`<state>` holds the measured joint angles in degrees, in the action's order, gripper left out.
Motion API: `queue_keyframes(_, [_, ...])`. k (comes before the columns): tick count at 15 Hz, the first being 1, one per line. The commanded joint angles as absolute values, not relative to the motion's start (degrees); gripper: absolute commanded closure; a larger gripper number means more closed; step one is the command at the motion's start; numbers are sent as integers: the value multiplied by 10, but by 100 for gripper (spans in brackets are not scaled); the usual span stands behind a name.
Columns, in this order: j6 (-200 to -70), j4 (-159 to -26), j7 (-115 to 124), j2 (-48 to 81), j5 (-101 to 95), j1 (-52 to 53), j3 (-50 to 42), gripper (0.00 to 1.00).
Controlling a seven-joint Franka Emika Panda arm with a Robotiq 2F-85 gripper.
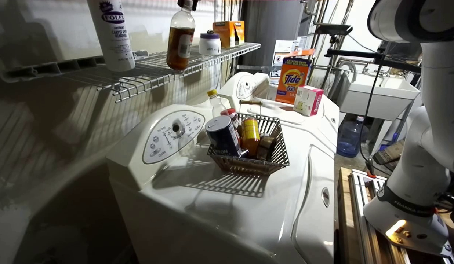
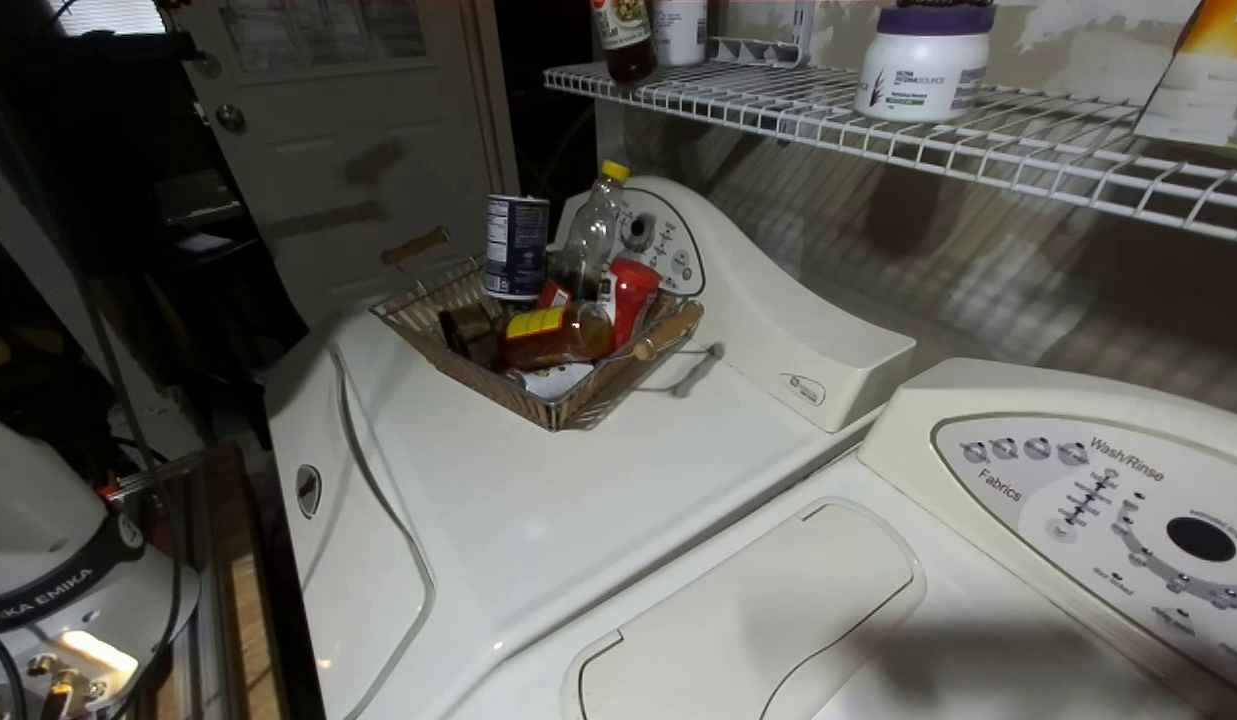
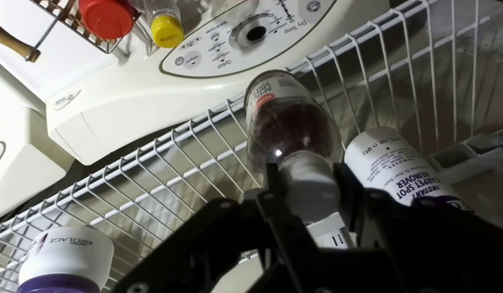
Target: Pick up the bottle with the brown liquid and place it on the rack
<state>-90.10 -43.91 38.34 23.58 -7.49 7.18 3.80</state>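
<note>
Hand [image 3: 308, 173] pinches brown-liquid bottle [image 3: 292, 126] by its white cap [image 3: 312, 189], at front edge of rack [image 1: 153, 64].

Wrist view: 2 black fingers [image 3: 272, 179] sit 1 per side, against the cap. Bottle is roughly upright, cap up; can't tell if its base touches the rack. Also on rack: carpet spot remover btl [image 1: 116, 40] nearby on 1 side; purple-lidded jar [image 1: 210, 44] & orange box [image 1: 227, 35] farther off on the other. Lower down, basket [image 1: 245, 166] sits on counter [image 2: 538, 500] (dryer top) w/ dark blue canister [image 1: 223, 137], yellow-capped clear btl [image 2: 593, 235], red-lidded jar [image 2: 633, 285], etc. Tide box [image 1: 293, 77] stands on washer [image 2: 748, 600] alongside, sm. pink & white box [image 1: 307, 101] just beside it. White robot arm [image 1: 414, 176] shows at edge in both exterior views.
</note>
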Motion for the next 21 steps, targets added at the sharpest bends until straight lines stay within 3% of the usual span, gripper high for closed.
queue_keyframes(1, [-890,-376,368,272,-94,80,34,89])
queue_keyframes(21, [-979,-376,358,287,-138,90,29,89])
